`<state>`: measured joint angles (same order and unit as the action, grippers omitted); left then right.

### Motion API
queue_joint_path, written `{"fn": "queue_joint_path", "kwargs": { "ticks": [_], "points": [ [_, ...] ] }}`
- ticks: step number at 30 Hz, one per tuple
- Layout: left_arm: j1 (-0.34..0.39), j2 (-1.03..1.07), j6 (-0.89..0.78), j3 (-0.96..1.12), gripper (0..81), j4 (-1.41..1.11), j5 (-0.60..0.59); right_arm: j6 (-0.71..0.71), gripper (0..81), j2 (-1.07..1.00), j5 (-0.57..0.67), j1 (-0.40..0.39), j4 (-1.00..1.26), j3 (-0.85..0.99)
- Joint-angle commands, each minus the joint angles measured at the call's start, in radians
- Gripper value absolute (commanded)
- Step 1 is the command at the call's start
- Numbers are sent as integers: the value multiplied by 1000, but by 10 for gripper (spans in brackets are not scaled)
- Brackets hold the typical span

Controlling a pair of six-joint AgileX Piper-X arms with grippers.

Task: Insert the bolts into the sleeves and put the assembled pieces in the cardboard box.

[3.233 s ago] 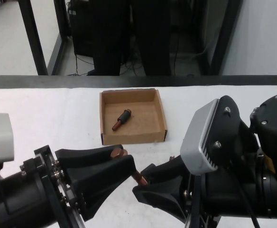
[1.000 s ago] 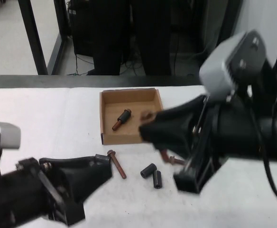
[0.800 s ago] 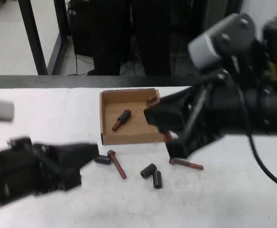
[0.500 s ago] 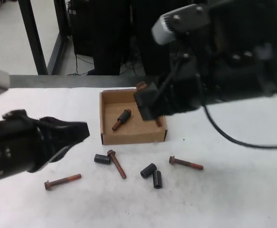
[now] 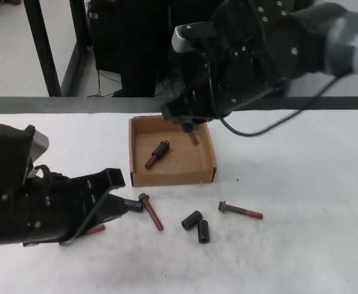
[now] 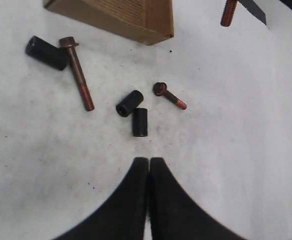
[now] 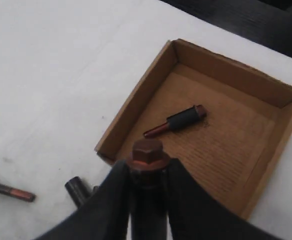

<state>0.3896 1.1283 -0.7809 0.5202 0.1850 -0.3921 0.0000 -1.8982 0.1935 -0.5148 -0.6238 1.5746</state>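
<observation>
Above the cardboard box (image 5: 170,178), pinching a bolt (image 7: 147,151) tight in the right gripper (image 7: 147,169). Inside the box, one finished piece (image 7: 176,121) lying flat. Over the desk (image 6: 246,125), left gripper (image 6: 149,167) squeezed shut on nothing, near two loose sleeves (image 6: 140,122).

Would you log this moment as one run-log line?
right gripper: shut on bolt, over box | left gripper: shut, empty | box: one assembled piece | bench: loose bolts, sleeves
</observation>
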Motion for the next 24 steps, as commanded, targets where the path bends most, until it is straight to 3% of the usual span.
{"fn": "queue_joint_path", "kwargs": {
  "ticks": [1, 7, 12, 24],
  "points": [
    [-46, 31, -7, 23, 8, -17, -21, -6, 3, -58, 19, 21, -34, 85],
    [-163, 105, -5, 76, 8, -17, -110, -6, 3, -197, 31, 45, -100, 223],
    [-219, 148, -3, 111, 8, -19, -123, -6, 3, -290, 37, 47, -162, 285],
    [-229, 205, -5, 117, 8, -33, -156, -6, 3, -393, 34, 68, -154, 300]
  ]
}}
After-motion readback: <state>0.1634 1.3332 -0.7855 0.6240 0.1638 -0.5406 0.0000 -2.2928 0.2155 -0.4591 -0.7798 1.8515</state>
